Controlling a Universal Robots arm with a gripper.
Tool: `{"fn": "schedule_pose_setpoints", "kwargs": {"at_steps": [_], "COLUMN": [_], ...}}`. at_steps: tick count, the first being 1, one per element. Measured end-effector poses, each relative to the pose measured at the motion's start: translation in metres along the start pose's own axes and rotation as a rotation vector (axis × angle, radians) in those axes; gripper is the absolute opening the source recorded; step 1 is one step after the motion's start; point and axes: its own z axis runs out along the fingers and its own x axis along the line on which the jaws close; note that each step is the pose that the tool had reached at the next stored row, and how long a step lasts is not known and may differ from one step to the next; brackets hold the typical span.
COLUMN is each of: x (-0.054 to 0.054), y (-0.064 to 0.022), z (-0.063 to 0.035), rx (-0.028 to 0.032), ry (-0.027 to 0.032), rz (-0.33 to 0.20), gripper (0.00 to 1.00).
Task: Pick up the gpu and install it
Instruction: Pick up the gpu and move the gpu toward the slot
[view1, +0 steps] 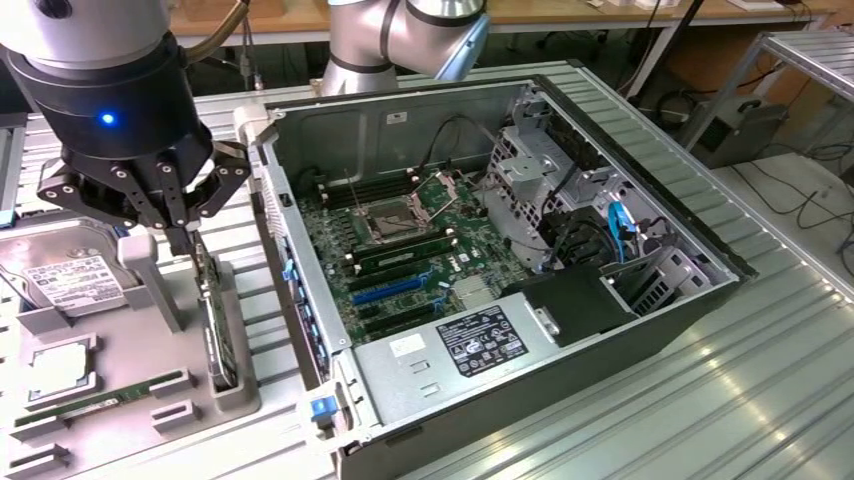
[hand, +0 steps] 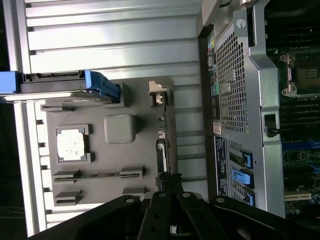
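Observation:
The gpu (view1: 218, 335) is a thin dark green card standing on edge in a slot along the grey holder tray (view1: 134, 350), on the side nearest the computer case. My gripper (view1: 184, 240) hangs straight over the card's far end, its black fingers pinched together above the top edge. In the wrist view the gpu (hand: 162, 150) shows edge-on, running up from my gripper (hand: 167, 181), with its pale metal bracket (hand: 156, 92) at the other end. The card still sits in the tray.
The open computer case (view1: 667, 300) lies at the exterior view's right, its motherboard (view1: 400, 250) with blue slots (view1: 380, 292) exposed. On the tray rest a hard drive (view1: 64, 280), a processor chip (view1: 60, 365) and a memory stick (view1: 100, 402). The case's rear panel (hand: 235, 100) runs close beside the tray.

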Motion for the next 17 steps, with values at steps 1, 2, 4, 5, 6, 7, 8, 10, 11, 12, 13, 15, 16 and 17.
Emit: {"fn": "schedule_pose_setpoints", "kwargs": {"at_steps": [1, 2, 4, 5, 6, 7, 8, 10, 11, 12, 13, 15, 16, 17], "x": [0.0, 0.0, 0.0, 0.0, 0.0, 0.0, 0.0, 0.0, 0.0, 0.0, 0.0, 0.0001, 0.0006, 0.0022], "y": [0.0, 0.0, 0.0, 0.0, 0.0, 0.0, 0.0, 0.0, 0.0, 0.0, 0.0, 0.0, -0.0002, -0.0005], "z": [0.0, 0.0, 0.0, 0.0, 0.0, 0.0, 0.0, 0.0, 0.0, 0.0, 0.0, 0.0007, 0.002, 0.0055], "rx": [0.0, 0.0, 0.0, 0.0, 0.0001, 0.0001, 0.0, 0.0, 0.0, 0.0, 0.0001, 0.0001, 0.0, 0.0], "ry": [0.0, 0.0, 0.0, 0.0, 0.0, 0.0, 0.0, 0.0, 0.0, 0.0, 0.0, -0.0007, -0.002, -0.0036], "rz": [0.0, 0.0, 0.0, 0.0, 0.0, 0.0, 0.0, 0.0, 0.0, 0.0, 0.0, 0.0, 0.0, 0.0], "gripper": [0.11, 0.11, 0.11, 0.11, 0.11, 0.11, 0.11, 0.17, 0.24, 0.29, 0.29, 0.36, 0.36, 0.36]}}
